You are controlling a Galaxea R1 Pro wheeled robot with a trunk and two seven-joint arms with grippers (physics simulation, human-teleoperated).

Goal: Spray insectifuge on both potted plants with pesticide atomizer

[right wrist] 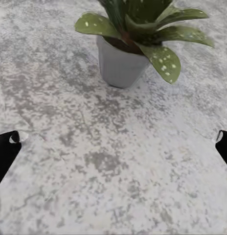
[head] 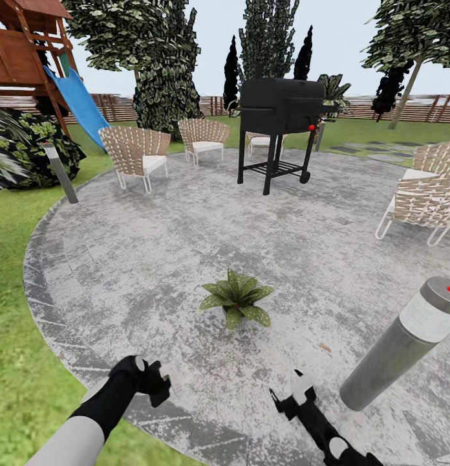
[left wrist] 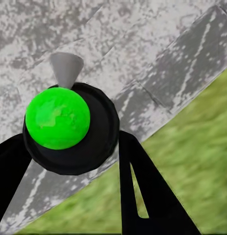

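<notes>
Atomizer (left wrist: 69, 129) sat pinched in the left gripper (head: 152, 382) at the patio (head: 121, 272) edge, grey nozzle forward, so spraying looked to be the step in hand; right gripper (head: 291, 396) hung spread wide, holding nothing. Next move likely called for swinging the nozzle toward the potted plant (head: 236, 298), a speckled green rosette in a small grey pot standing on the paving just ahead.

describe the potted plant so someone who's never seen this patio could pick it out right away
Start at the round grey paved patio with the black grill at its far side. Come toward the near edge: the potted plant stands alone on bare paving, left of a grey bollard light. It is a low rosette of pointed, pale-speckled green leaves in a small grey pot, unlike the tall trees and chairs.
</notes>
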